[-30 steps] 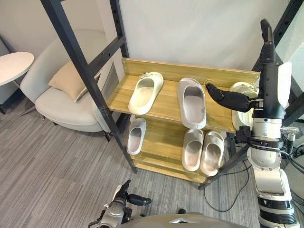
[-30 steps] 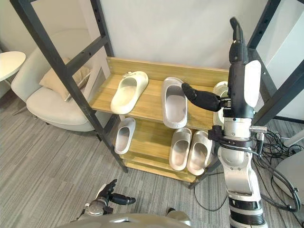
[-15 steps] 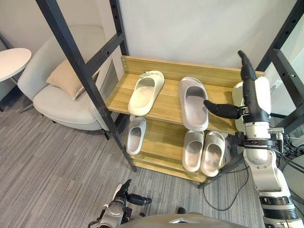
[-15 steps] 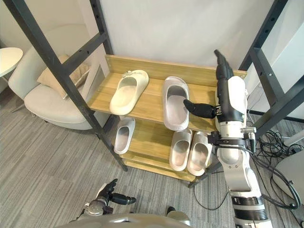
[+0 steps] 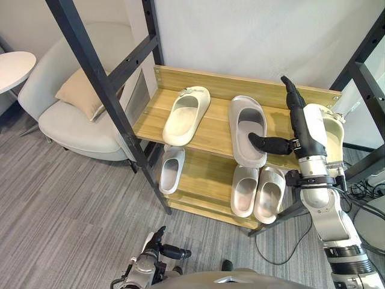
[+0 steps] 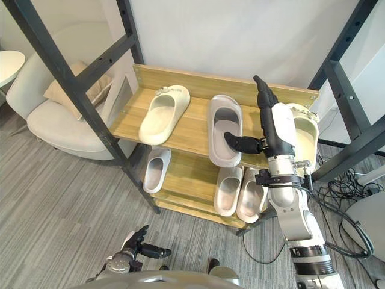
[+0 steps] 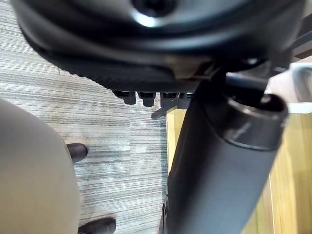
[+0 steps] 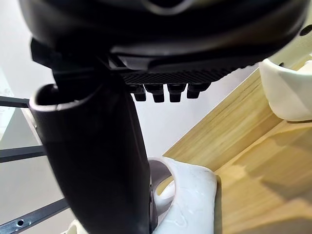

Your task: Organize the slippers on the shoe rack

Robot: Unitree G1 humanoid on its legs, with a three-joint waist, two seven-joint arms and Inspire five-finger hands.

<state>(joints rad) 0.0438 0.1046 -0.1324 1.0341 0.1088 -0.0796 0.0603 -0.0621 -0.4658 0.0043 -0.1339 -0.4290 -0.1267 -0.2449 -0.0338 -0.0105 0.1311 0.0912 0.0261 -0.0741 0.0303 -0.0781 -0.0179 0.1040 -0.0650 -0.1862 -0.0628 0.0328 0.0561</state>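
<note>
While the right hand (image 5: 307, 129) hangs over the shoe rack's (image 5: 213, 131) top shelf, fingers straight, holding nothing, its thumb sits over the grey slipper's (image 5: 246, 120) heel. Cream slipper (image 5: 186, 108) lies further left. Left hand (image 5: 157, 251) low by the floor, fingers relaxed, empty.

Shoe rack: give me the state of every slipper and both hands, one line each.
Cream slipper: top shelf, flat, angled.
Grey slipper: top shelf, flat, toe to the wall.
Right-end slipper: top shelf, partly hidden.
Single slipper: lower shelf, flat.
Slipper pair: lower shelf, side by side.
Right hand: open, thumb above grey slipper's heel.
Left hand: open, empty, hanging low.
</note>
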